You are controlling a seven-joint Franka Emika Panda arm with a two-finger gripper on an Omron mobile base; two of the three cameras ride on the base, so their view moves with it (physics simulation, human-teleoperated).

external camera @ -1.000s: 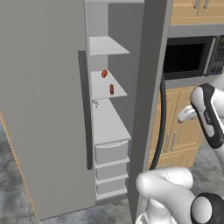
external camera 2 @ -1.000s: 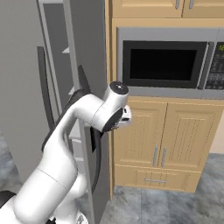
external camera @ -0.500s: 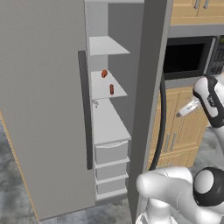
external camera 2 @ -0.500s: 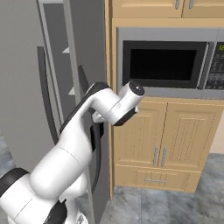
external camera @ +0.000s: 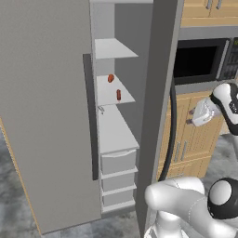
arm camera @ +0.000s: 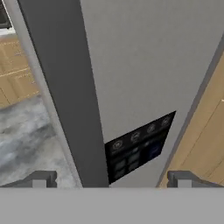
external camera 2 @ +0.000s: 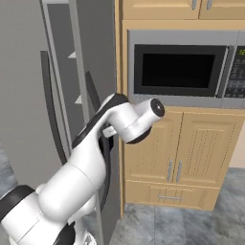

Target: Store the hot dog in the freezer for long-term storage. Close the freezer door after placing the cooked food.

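Fridge's other door (external camera: 44,107) stands shut, a big flat grey slab off to the far side of the fridge from the pincer, its long dark vertical handle (external camera: 91,116) along the inner edge.

Freezer (external camera: 116,135) is open beside it: a tall narrow compartment with pale shelves above and stacked drawers (external camera: 118,179) below. The freezer's own grey door (external camera: 155,107), swung open, stands between the freezer and the pincer, with a curved dark handle (external camera: 173,135) on its face.

Arm rises from the base and reaches up in front of that open door; in the right base view its wrist sits in front of the wooden cabinets (external camera 2: 191,153) under the black-fronted microwave (external camera 2: 184,69).

Hand view: the pincer (arm camera: 111,180) looks straight at a grey fridge panel carrying a small dark control panel (arm camera: 138,148), which lies just ahead, between the fingertips (arm camera: 40,179). Both tips sit at the far sides of the frame, spread wide apart, nothing between them. Wooden cabinet front runs along one side, grey mottled floor (arm camera: 24,131) on the other.

Hot dog (external camera: 118,95) lies on a middle freezer shelf (external camera: 114,90), small and reddish, well apart from the pincer. A second small red item (external camera: 110,78) sits just behind it on the same shelf; too small to identify.
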